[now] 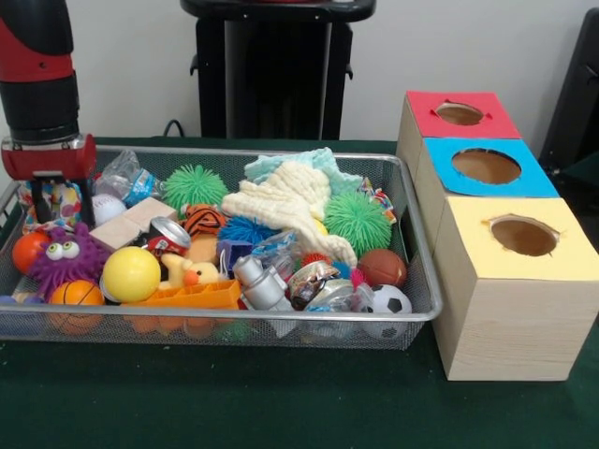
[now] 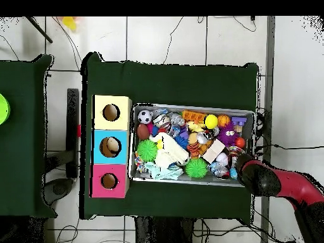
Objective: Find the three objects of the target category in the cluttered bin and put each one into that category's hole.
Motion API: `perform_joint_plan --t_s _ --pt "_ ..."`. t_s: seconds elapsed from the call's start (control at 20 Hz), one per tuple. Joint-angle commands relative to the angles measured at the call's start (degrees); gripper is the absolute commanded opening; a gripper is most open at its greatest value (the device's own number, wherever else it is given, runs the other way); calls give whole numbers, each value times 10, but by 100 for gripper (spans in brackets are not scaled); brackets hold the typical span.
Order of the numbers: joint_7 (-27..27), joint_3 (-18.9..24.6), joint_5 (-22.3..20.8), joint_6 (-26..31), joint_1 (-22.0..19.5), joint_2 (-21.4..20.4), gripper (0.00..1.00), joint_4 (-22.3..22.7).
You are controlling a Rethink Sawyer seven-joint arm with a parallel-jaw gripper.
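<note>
A wire bin (image 1: 426,281) full of toys lies on the green table. My gripper (image 1: 61,201) hangs at its far left corner, open, with the fingers (image 1: 37,201) spread either side of a colourful patterned packet (image 1: 62,199). Nothing is held. To the right of it lies a white baseball, and in front of it lie a purple googly-eyed toy (image 1: 65,254), a yellow ball (image 1: 130,274) and a small basketball (image 1: 76,295). To the right of the bin stand a red box (image 1: 459,114), a blue box (image 1: 487,166) and a yellow box (image 1: 524,236), each with a round hole on top. From overhead, the arm (image 2: 269,180) covers the gripper at the bin's (image 2: 190,106) corner.
Also in the bin: green spiky balls (image 1: 195,184) (image 1: 357,221), a cream knitted cloth (image 1: 285,206), a soda can (image 1: 168,234), a tiger toy (image 1: 203,220), an orange block (image 1: 187,296), a soccer ball (image 1: 388,301), a brown football (image 1: 382,267), a wooden block (image 1: 131,223).
</note>
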Motion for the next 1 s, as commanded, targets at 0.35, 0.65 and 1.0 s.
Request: perform_joint_plan --t_s 0.35,0.65,1.0 --pt "-66 -23 -66 -28 11 89 100 -57" --pt "-73 -16 -65 -32 5 94 100 -55" --pt "-61 -24 -65 -38 14 91 0 -51"
